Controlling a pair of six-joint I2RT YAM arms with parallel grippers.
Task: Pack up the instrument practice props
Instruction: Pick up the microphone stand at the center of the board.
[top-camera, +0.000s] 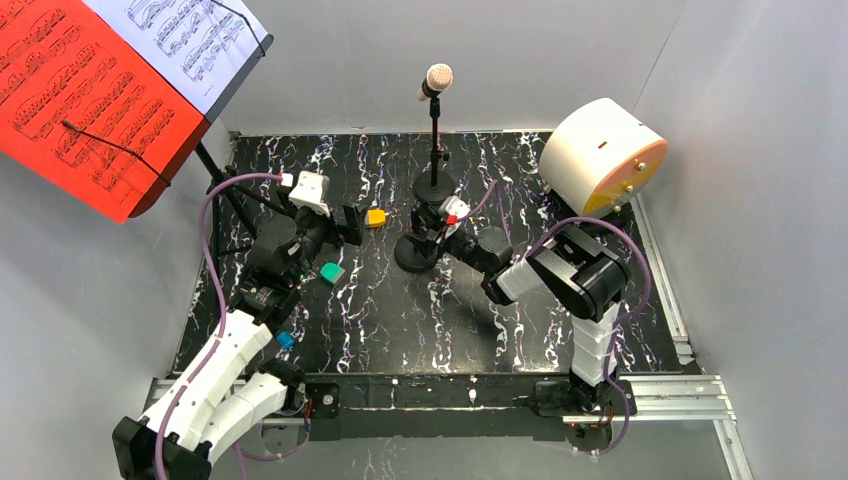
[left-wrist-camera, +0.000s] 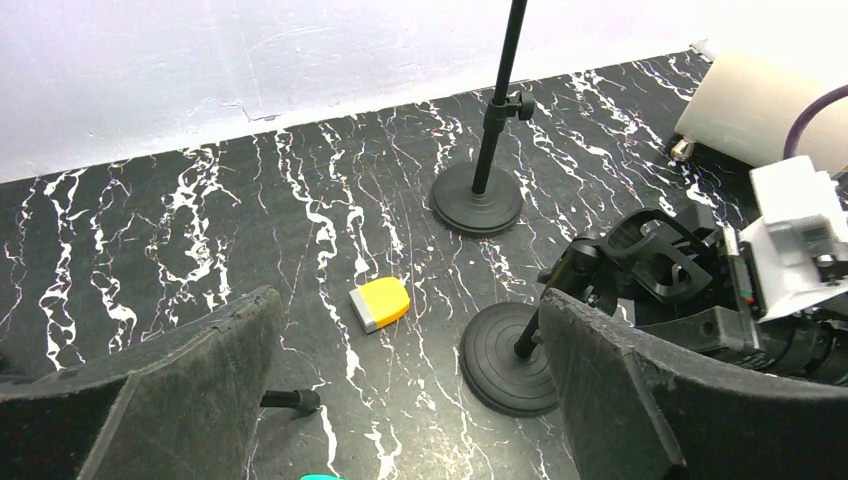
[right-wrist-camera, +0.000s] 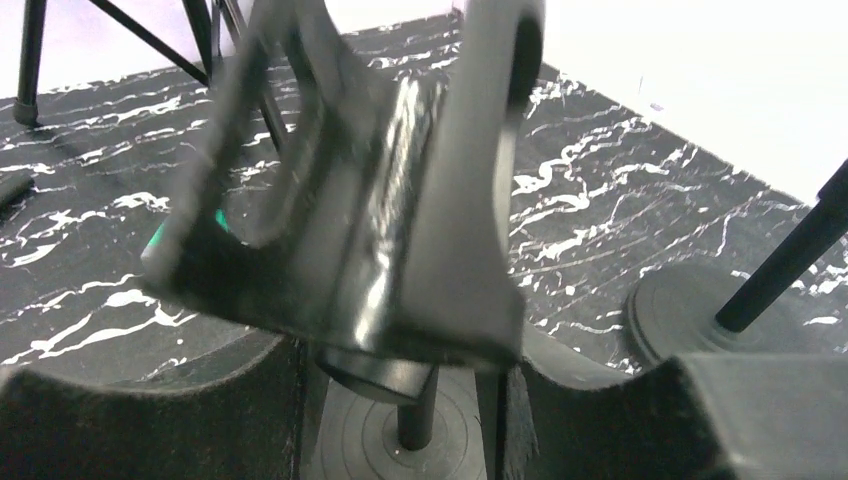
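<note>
My left gripper (top-camera: 355, 225) hangs wide open, but I cannot tell whether my right gripper (top-camera: 430, 222) is clamped on the empty black microphone (right-wrist-camera: 400, 200) clip atop its round-based pole (left-wrist-camera: 505, 365) mid-table, so a loose lift could topple it into the beige-headed microphone (top-camera: 438, 78) just behind.

I work in a lab test cell: plain grey walls (top-camera: 760, 120) box in a black marbled table (top-camera: 400, 320), aluminium rails (top-camera: 690, 385) along its near edge.
</note>
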